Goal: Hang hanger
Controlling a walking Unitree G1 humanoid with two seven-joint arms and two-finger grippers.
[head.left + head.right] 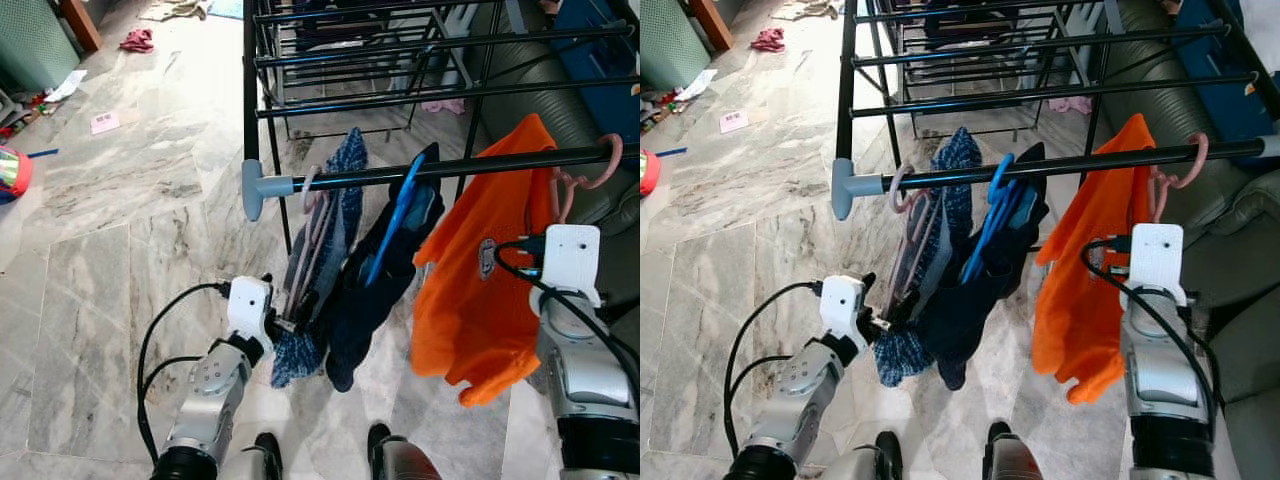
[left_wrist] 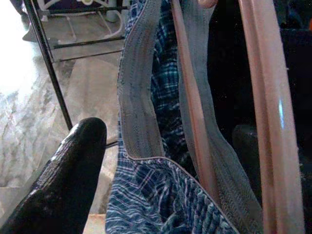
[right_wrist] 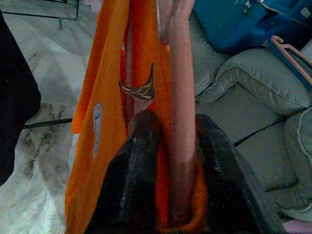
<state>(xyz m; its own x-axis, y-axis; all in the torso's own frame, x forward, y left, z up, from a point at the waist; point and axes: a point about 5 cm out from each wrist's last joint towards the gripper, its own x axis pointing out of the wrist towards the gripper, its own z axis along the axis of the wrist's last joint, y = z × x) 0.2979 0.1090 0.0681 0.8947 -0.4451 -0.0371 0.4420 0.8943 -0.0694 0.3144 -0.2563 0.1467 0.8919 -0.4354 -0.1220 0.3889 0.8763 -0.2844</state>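
- Garments hang in a row from the black rail (image 1: 440, 166) of a drying rack (image 1: 350, 60) standing on marble floor (image 1: 120, 250), seen from your head camera.
- Your right gripper (image 3: 168, 161) is up at the right end of the row, its two black fingers (image 3: 131, 170) closed on the pink hanger (image 3: 181, 97) that carries the orange shirt (image 1: 490, 270); orange cloth is bunched between the fingers with it.
- That hanger's pink hook (image 1: 605, 160) sits over the rail near its right end, above your right wrist.
- Your left gripper (image 1: 283, 322) is low and to the left, at the hem of the blue plaid garment (image 1: 330, 250); its fingers stand apart, one black finger (image 2: 63, 180) on the outer side of the cloth and the other behind the pale pink hanger bars (image 2: 268, 122).
- Between the plaid piece and the orange shirt hangs a dark navy garment (image 1: 385, 290) on a blue hanger (image 1: 400, 205).
- Grey sofa cushions (image 3: 253, 97) lie to the right of the rack, with blue fabric (image 3: 234, 24) beyond them.
- Small litter (image 1: 105, 122) and a red cloth (image 1: 137, 40) dot the far floor on the left.
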